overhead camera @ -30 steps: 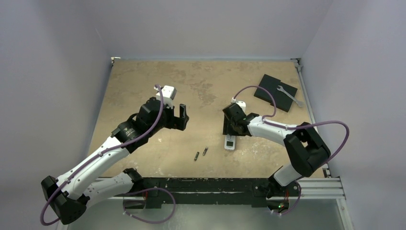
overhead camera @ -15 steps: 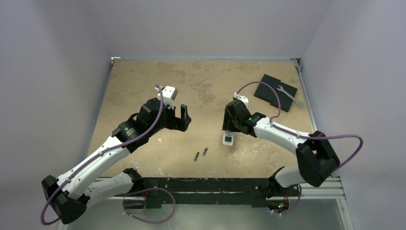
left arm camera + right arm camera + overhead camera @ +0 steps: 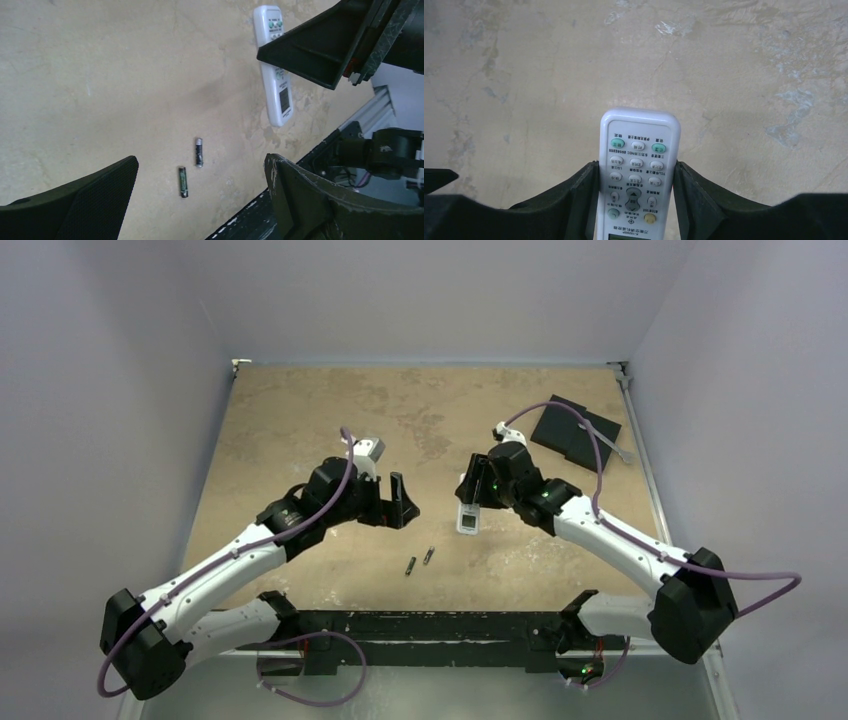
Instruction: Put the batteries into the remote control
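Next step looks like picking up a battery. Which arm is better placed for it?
Left. The left gripper is open and empty, and its wrist camera shows both batteries lying just ahead of it. The right gripper is closed on the remote, so it is occupied.

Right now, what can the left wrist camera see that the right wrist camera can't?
Only the left wrist view shows the two batteries lying on the table, apart from the remote control. Only the right wrist view shows the remote's buttons up close, with the right gripper clamped on both its sides. Both show the remote control and the tan table.
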